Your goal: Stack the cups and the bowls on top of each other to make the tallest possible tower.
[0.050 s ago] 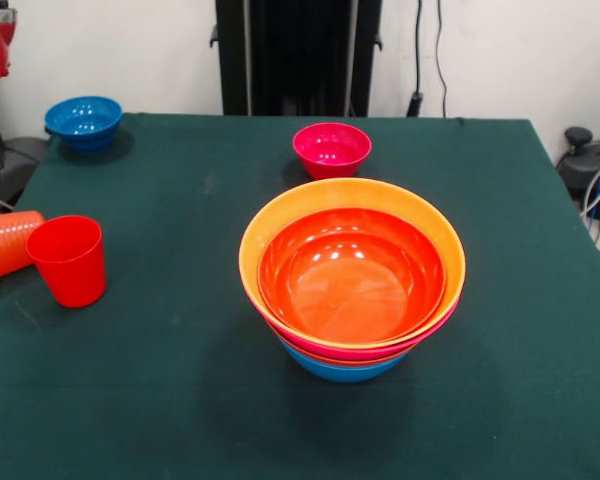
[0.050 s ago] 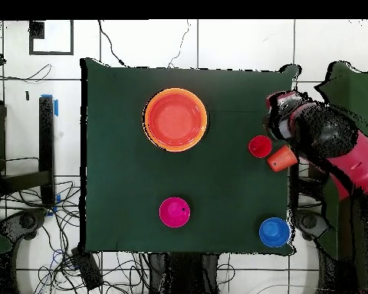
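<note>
Beside the end effector (image 2: 277, 115): red cup (image 1: 69, 259) and tipped orange cup (image 1: 5, 243).
Its grip state cannot be told; the tower (image 1: 352, 275) stands well apart on the worktop (image 1: 180, 400), small bowls farther off.

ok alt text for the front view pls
A nested tower of bowls, red-orange inside yellow-orange over a blue base, sits mid-table. A small magenta bowl sits behind it, a small blue bowl far left, and a red cup stands beside a tipped orange cup.
</note>
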Robot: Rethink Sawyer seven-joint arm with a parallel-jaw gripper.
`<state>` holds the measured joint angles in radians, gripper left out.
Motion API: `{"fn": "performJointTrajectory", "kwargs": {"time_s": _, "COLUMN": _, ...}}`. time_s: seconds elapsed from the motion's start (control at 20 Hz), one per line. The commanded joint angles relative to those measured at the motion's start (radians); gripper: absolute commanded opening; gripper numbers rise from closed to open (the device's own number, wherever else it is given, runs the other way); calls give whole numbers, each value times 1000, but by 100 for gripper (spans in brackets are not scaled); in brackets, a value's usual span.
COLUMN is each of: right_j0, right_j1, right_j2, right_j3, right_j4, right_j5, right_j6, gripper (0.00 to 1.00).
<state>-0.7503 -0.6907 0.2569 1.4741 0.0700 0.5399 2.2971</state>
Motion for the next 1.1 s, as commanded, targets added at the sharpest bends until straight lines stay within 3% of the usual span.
{"fn": "performJointTrajectory", "kwargs": {"time_s": 0.05, "right_j0": 37, "right_j1": 21, "right_j2": 98, "right_j3": 167, "right_j4": 43, "right_j5": -100, "right_j6": 115, "gripper": 100}}
{"fn": "performJointTrajectory", "kwargs": {"time_s": 0.4, "right_j0": 107, "right_j1": -40, "right_j2": 9, "right_j3": 249, "right_j4": 113, "right_j5": -171, "right_j6": 218, "gripper": 100}}
{"fn": "performJointTrajectory", "kwargs": {"time_s": 0.9, "right_j0": 155, "right_j1": -21, "right_j2": 23, "right_j3": 262, "right_j4": 223, "right_j5": -227, "right_j6": 208, "gripper": 100}}
{"fn": "performJointTrajectory", "kwargs": {"time_s": 1.1, "right_j0": 157, "right_j1": -4, "right_j2": -10, "right_j3": 221, "right_j4": 215, "right_j5": -202, "right_j6": 164, "gripper": 100}}
